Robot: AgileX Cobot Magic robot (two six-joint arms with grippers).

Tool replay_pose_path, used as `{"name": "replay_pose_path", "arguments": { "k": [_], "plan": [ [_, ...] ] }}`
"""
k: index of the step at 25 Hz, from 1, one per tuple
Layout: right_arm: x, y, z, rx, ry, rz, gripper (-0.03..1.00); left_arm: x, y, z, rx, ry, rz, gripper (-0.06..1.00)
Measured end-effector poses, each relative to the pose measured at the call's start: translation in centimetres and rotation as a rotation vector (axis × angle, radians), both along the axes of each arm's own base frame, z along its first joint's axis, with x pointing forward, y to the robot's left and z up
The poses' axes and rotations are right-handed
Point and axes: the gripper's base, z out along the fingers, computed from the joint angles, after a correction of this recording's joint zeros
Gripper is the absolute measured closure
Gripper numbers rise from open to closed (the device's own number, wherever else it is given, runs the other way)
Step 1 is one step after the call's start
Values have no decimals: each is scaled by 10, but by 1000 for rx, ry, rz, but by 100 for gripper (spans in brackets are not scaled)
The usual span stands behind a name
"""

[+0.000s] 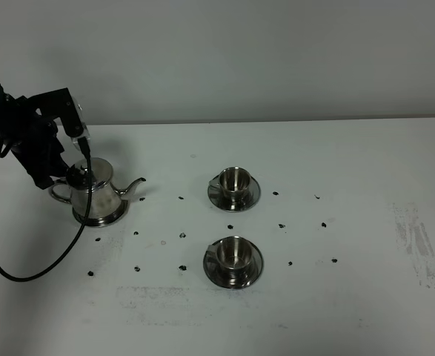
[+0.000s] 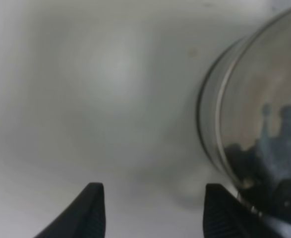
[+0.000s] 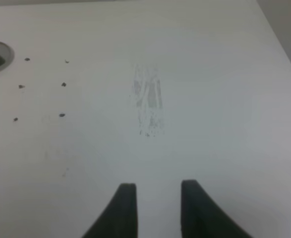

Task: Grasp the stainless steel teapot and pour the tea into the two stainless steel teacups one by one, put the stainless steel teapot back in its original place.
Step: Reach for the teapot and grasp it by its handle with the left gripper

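The stainless steel teapot (image 1: 98, 194) stands upright at the left of the table, spout pointing right. A flat steel rim (image 1: 100, 219) shows under its base, apparently the coaster. My left gripper (image 1: 57, 180) is low beside the teapot's handle side. In the left wrist view it (image 2: 150, 208) is partly closed, with the teapot's shiny wall (image 2: 264, 109) close beside one finger (image 2: 219, 208). The two teacups stand on saucers mid-table, the far one (image 1: 234, 180) and the near one (image 1: 234, 254). My right gripper (image 3: 157, 208) is slightly open, empty, over bare table.
Small dark specks (image 1: 183, 235) dot the table around the cups. A scuffed patch (image 1: 413, 241) lies at the right and shows in the right wrist view (image 3: 147, 106). A black cable (image 1: 24, 274) loops from the left arm over the table. One saucer's edge (image 3: 1, 54) shows in the right wrist view.
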Motion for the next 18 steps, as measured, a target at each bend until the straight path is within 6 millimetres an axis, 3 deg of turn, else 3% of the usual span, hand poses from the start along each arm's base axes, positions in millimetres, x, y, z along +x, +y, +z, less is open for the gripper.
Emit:
{"name": "replay_pose_path", "arguments": {
  "k": [11,18],
  "plan": [
    [0,0,0,0,0,0,76,-12,2,19,15,68,7,48],
    [0,0,0,0,0,0,76,-16,2,19,7,110,21,48]
  ]
}}
